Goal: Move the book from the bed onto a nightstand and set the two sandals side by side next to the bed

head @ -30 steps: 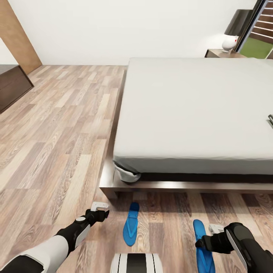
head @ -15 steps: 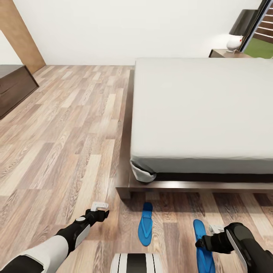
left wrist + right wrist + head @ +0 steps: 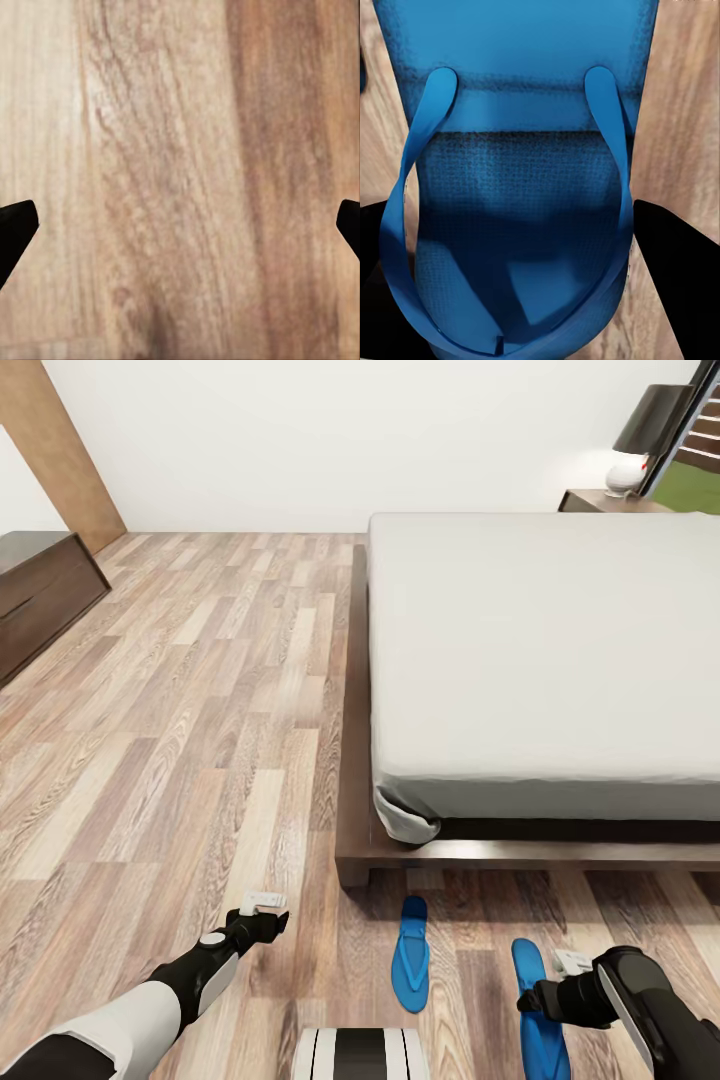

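The bed (image 3: 540,650), a pale-grey mattress on a dark wooden frame, takes up the right half of the head view. One blue sandal (image 3: 410,954) lies flat on the wood floor just in front of the bed's foot corner. The other sandal (image 3: 541,1015) hangs in my right gripper (image 3: 550,988), which is shut on it. In the right wrist view this sandal (image 3: 525,135) with its straps lies between the dark fingers (image 3: 671,255). My left gripper (image 3: 264,906) hovers low over bare floor, open and holding nothing, left of the lying sandal. The book is out of view.
A nightstand (image 3: 600,501) with a dark-shaded lamp (image 3: 645,430) stands at the far right corner by the bed's head. A dark dresser (image 3: 40,595) sits along the left wall. Wood-plank floor (image 3: 190,690) stretches left of the bed.
The whole picture has shifted: the bed and the lying sandal now sit further right, so the camera has moved. The held sandal kept its place at my right gripper.
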{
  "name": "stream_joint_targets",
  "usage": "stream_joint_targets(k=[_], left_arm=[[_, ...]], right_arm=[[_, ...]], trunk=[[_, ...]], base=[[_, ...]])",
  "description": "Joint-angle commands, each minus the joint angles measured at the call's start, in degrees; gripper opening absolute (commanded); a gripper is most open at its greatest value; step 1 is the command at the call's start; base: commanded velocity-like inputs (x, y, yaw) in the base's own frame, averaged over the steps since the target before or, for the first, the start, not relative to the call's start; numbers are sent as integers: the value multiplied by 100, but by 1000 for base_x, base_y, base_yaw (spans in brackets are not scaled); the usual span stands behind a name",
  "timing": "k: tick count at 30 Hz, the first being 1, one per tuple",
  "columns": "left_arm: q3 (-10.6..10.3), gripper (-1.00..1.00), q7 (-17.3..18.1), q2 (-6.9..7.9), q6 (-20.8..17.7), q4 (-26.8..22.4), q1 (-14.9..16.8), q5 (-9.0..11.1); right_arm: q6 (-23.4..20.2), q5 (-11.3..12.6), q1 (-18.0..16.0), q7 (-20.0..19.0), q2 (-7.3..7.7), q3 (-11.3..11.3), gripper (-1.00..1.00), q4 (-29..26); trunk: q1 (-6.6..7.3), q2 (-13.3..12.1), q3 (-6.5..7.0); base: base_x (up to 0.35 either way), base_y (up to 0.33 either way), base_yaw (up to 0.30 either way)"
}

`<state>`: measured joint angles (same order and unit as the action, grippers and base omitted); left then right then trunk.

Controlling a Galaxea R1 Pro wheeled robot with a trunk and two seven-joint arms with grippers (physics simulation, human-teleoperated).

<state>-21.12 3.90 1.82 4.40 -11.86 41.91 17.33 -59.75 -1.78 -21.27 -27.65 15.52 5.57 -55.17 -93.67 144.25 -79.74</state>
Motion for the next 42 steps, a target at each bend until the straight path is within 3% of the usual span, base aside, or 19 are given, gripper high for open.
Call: stream_joint_targets(k=[1, 12, 19, 32, 42], left_arm=[[-41, 100, 13, 3, 33, 6, 3, 60], [-33, 100, -2, 7, 186, 15, -3, 60], [-33, 100, -3, 11, 192, 36, -7, 60], [-33, 100, -4, 12, 199, 45, -7, 60], [-32, 100, -4, 12, 194, 37, -23, 60]], right_arm=[[-25, -23, -5, -26, -2, 8, -100, -5], [-25, -28, -37, 97, 3, 7, -100, 22], [-25, -10, -57, 680, -35, 9, -100, 23], [-20, -28, -84, 784, -230, 0, -100, 23], [235, -1, -133, 952, -250, 4, -100, 32]], trunk=[[1, 1, -4], [1, 1, -4], [1, 1, -4], [1, 1, -4], [1, 1, -4]], base=[[2, 83, 0], [1, 19, 0], [0, 0, 0], [18, 65, 0], [4, 21, 0]])
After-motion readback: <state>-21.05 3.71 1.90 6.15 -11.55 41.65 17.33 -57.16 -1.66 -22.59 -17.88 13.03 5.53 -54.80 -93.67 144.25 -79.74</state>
